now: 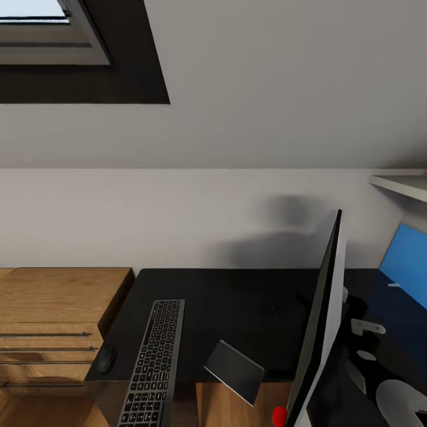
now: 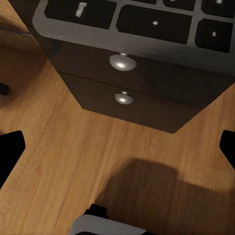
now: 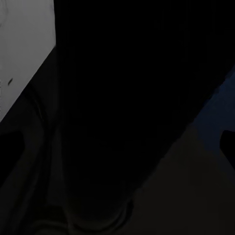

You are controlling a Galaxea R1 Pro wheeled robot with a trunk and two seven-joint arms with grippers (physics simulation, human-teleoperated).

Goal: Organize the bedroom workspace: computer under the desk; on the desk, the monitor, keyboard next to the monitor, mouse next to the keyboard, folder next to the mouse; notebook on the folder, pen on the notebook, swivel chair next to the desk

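On the long black surface (image 1: 237, 296), slim black-keyed keyboard (image 1: 153, 367) and small black mouse (image 1: 106, 359) lie at its left edge; next, I'd judge, fetching the folder. Left end effector (image 2: 117, 147) spread; right, cannot tell.

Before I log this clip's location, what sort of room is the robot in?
Probably a home-office corner of a room: a black desk against a plain wall carries a keyboard, a mouse and a monitor, beside a light-wood drawer chest.
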